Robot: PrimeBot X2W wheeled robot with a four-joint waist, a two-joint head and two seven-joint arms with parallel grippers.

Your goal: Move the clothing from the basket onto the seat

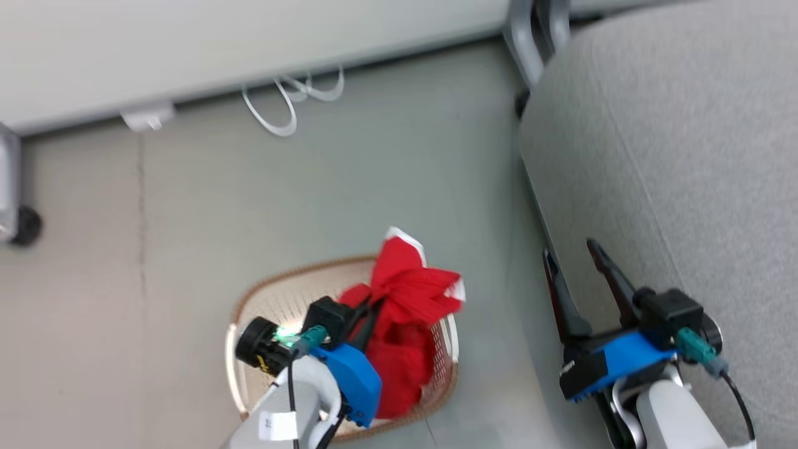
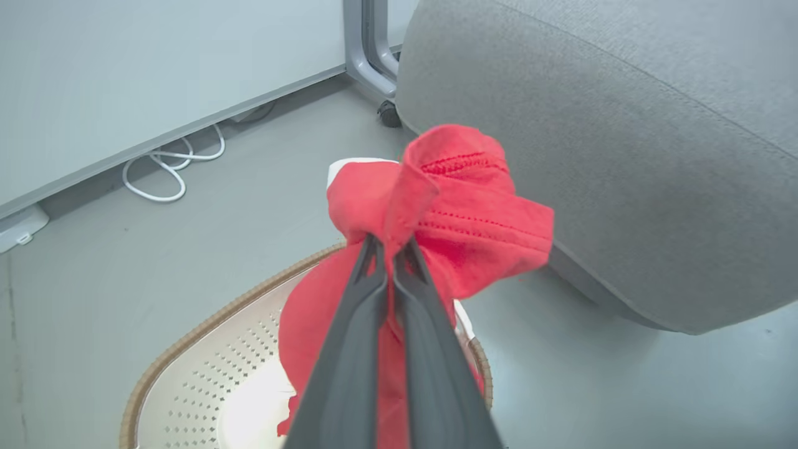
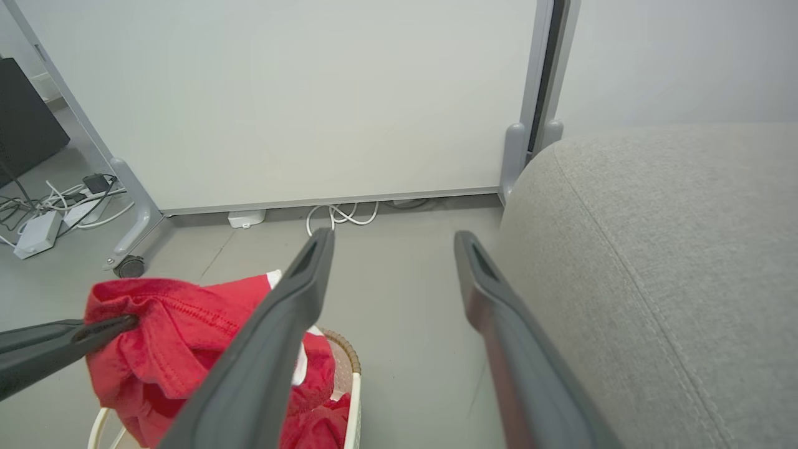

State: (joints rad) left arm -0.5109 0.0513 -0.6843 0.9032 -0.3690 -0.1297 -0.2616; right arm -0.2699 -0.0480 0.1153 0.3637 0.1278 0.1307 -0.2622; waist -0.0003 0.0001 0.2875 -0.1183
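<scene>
Gripping a bunched fold of the soft bright red fabric clothing (image 2: 461,212) with white trim, the left tool (image 2: 389,240) has its two long dark fingers pressed together on the cloth. The pinched bunch is held above the rim of the cream-white perforated plastic basket (image 2: 206,324) with a brown woven-look rim, while the lower part of the red fabric hangs down into the basket's right side. In the head view the left tool (image 1: 376,304) reaches over the basket (image 1: 280,274) from the near side, and the clothing (image 1: 405,293) spills a little past the right rim.

The basket stands on the smooth grey floor (image 1: 374,187), to the left of the large light grey woven-fabric seat (image 1: 673,156), with a strip of bare floor between them. No red fabric lies on the seat.

The right tool (image 1: 569,249) has its fingers spread wide and holds nothing; it hangs near the seat's rounded left edge. Its own wrist view looks between those parted fingers, with the right tool (image 3: 393,237) pointing at the far floor, the seat (image 3: 654,249) and its seam to the right, and the clothing (image 3: 168,312) pinched by the left tool (image 3: 128,323) to the near left.

At the far side a pale flat panel (image 1: 187,50) stands on grey legs, and a looped white cable (image 1: 287,106) lies on the floor at its foot
</scene>
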